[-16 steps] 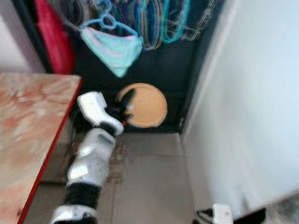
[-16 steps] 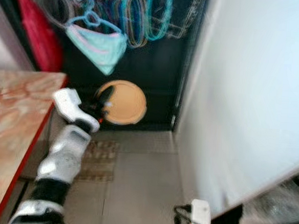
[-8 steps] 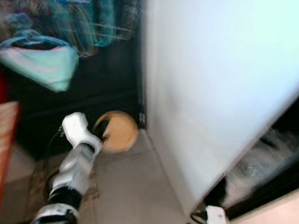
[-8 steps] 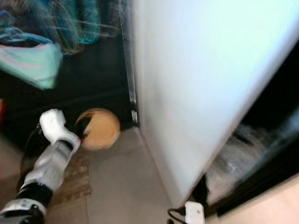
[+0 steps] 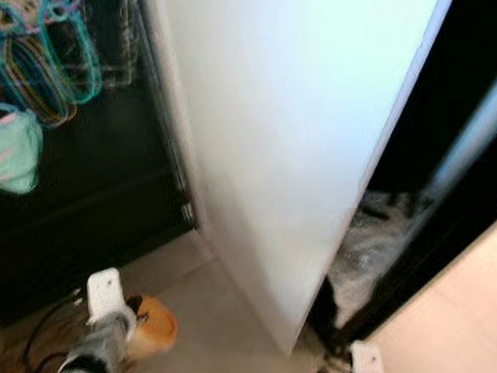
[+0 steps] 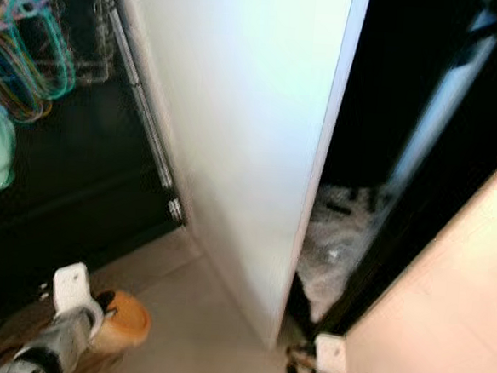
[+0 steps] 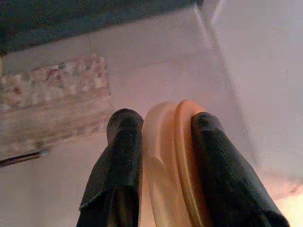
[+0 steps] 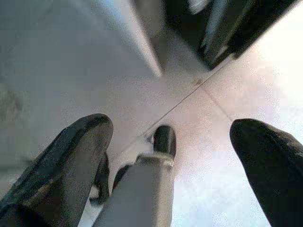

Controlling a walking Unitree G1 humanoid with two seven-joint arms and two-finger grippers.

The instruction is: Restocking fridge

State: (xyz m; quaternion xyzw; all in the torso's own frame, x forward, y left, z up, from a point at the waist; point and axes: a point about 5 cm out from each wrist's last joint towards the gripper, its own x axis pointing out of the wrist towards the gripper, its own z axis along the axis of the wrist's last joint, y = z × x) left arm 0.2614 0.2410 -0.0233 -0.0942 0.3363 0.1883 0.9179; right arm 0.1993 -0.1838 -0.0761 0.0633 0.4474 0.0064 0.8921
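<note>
The white fridge door [image 5: 286,138] stands open, edge toward me, with the dark fridge interior [image 5: 459,99] to its right. A crumpled clear plastic bag [image 5: 372,246] lies low inside. My left gripper [image 7: 164,121] is shut on a round tan-orange disc-shaped container [image 7: 165,161], which it holds by the rim. It shows low at the left [image 5: 155,334], above the floor. My right gripper [image 8: 170,128] hangs open near the floor by the fridge's lower corner, with nothing between its fingers.
Coloured hangers [image 5: 37,44] and a teal cloth [image 5: 8,148] hang on a dark rack left of the fridge. A patterned mat [image 7: 52,94] lies on the pale tiled floor [image 5: 230,322]. A pale beige surface [image 5: 461,321] lies at the lower right.
The camera has swung right: the marble table and red item have left the picture and the fridge opening has come in. My left gripper still holds the disc.
</note>
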